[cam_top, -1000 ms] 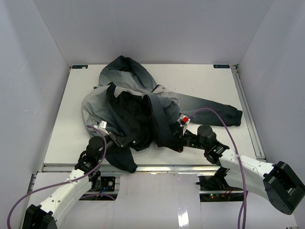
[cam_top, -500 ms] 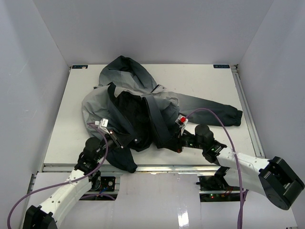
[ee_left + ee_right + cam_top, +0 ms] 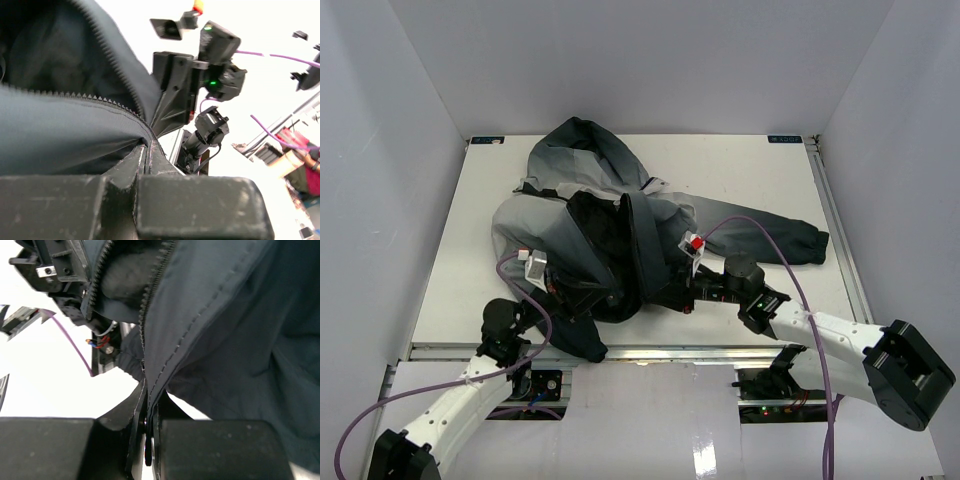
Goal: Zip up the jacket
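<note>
Top view: the jacket (image 3: 620, 215) lies crumpled mid-table (image 3: 760, 170), hood toward the far side, one sleeve out to the right, front open with black lining showing. Left gripper (image 3: 582, 294) and right gripper (image 3: 667, 296) both reach into the near hem, close together, the fabric between them bunched and raised. Left wrist view: fingers pinched tight on a front edge of the jacket, cloth squeezed in the slit between them, and a row of zipper teeth (image 3: 85, 96) runs along that edge just above the pinch; the right gripper sits just beyond, on the neighbouring flap. Right wrist view: fingers closed narrow on the other front edge, stitched seam and a second tooth row running up from the grip, the left gripper visible behind. Step, as I judge it: bringing the two bottom ends of the zipper together, nothing joined yet. Slider and pin not visible, can't tell where they are. Next move needs the two lower ends lined up and one seated in the slider before any pull upward; slack fabric could skew that.
</note>
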